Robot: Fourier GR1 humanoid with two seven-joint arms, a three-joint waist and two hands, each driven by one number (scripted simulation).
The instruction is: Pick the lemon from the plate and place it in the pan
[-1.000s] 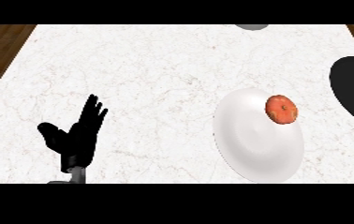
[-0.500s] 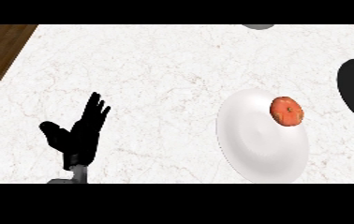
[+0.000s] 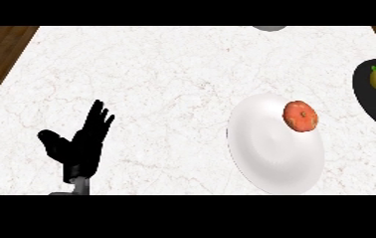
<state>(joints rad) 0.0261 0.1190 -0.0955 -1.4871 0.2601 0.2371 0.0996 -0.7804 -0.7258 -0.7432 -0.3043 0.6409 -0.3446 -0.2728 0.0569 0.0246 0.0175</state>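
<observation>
Since the earlier pictures, the whole scene slides a little to the left in our view, so we now see more of the black round pan [image 3: 365,87] at the right edge. A small yellow-green thing [image 3: 374,75] shows inside it, right at the edge, and we cannot tell what it is.

Our black left hand [image 3: 79,145] stays in the same spot at the lower left of the white marble counter [image 3: 161,82]. Its fingers are straight and point up, its thumb sticks out to the side, and it holds nothing. We do not see our right hand.

The white round plate [image 3: 272,150] lies at the lower right. A round orange-red fruit [image 3: 300,116] sits on its upper right part. The pan is near the plate, apart from it.

A grey round thing [image 3: 270,28] peeks in at the top edge.
</observation>
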